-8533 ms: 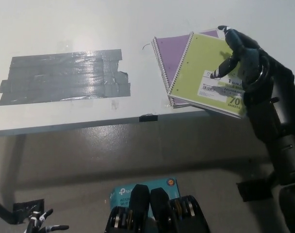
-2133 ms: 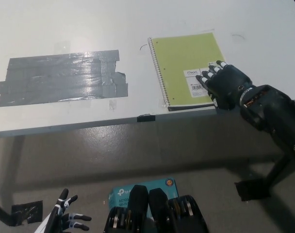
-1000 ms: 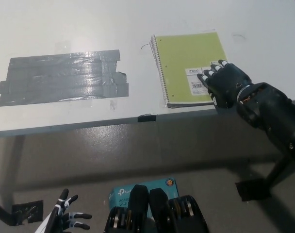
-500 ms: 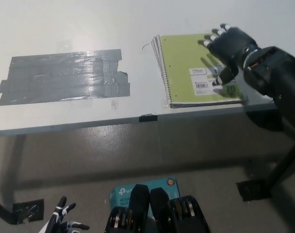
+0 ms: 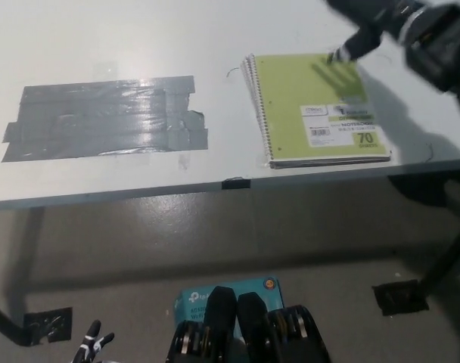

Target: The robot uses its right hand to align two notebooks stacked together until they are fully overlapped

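The stacked notebooks, green cover uppermost, lay squared together on the counter, right of the grey tape patch. The black right robot hand hung blurred above their far corner; its grip could not be told.

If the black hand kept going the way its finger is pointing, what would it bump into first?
The right hand is blurred at the top edge, one fingertip reaching down and left. Straight on, it would probably first meet the far right corner of the green notebook. How high the hand hangs is unclear, so it could pass over.
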Action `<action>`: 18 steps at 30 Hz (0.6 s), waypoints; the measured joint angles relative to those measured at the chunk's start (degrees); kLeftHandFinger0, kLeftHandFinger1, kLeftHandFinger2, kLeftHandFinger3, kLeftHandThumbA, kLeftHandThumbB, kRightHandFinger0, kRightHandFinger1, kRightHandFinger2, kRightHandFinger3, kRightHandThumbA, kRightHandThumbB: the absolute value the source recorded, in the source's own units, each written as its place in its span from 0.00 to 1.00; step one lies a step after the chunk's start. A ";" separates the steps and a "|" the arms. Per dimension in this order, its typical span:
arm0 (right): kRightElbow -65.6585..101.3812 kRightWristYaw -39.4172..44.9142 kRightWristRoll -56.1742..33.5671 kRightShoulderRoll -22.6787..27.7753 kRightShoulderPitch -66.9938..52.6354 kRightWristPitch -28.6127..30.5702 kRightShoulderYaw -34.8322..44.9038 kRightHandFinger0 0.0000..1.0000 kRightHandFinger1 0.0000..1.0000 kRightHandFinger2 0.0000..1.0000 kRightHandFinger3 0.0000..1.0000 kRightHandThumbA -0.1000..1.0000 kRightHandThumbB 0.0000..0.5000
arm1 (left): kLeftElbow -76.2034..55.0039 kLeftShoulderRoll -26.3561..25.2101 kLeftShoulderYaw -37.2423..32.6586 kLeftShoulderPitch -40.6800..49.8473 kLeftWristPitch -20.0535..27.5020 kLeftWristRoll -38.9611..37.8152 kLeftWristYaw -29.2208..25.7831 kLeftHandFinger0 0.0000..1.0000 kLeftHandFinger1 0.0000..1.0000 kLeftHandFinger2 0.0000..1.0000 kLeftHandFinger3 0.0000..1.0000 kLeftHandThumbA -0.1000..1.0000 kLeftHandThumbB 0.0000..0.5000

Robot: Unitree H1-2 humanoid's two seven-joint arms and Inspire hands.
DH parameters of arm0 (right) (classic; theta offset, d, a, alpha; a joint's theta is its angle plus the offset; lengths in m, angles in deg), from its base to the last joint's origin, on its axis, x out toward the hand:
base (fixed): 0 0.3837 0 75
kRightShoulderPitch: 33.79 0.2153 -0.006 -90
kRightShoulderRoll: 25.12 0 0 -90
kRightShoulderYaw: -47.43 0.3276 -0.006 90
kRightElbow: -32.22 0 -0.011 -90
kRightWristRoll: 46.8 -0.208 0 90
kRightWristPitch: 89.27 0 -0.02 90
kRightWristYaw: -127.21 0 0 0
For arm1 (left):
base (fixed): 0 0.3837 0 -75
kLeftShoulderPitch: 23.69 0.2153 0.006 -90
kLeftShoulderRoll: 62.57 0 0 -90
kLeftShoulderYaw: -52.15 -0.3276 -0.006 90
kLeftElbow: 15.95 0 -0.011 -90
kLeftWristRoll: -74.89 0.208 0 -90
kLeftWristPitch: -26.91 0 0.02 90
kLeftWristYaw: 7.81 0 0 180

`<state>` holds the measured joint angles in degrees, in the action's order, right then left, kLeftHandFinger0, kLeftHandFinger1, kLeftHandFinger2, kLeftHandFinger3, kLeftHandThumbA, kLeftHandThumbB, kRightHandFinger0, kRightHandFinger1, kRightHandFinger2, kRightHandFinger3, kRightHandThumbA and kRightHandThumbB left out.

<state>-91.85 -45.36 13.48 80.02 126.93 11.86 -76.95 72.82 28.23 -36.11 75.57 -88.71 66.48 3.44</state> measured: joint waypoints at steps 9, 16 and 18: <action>23.04 1.98 -2.48 4.52 -18.95 -2.44 11.79 1.00 1.00 1.00 1.00 1.00 0.75 | 0.29 0.30 0.00 0.28 -0.02 0.08 -0.01 0.27 0.41 0.51 0.98 1.00 1.00; 38.18 3.21 -3.77 4.74 -44.43 -4.85 21.65 1.00 1.00 1.00 1.00 1.00 0.65 | 0.44 0.38 0.05 0.37 -0.06 0.09 -0.01 0.32 0.42 0.50 0.96 1.00 1.00; 43.08 3.34 -4.67 4.53 -55.95 -5.69 26.29 1.00 1.00 1.00 1.00 1.00 0.67 | 0.45 0.38 0.11 0.60 -0.05 0.09 -0.01 0.30 0.43 0.51 0.97 1.00 1.00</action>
<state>-48.78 -42.02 8.81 84.55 70.99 6.18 -50.65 73.27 28.60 -36.01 76.17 -88.77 66.56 3.42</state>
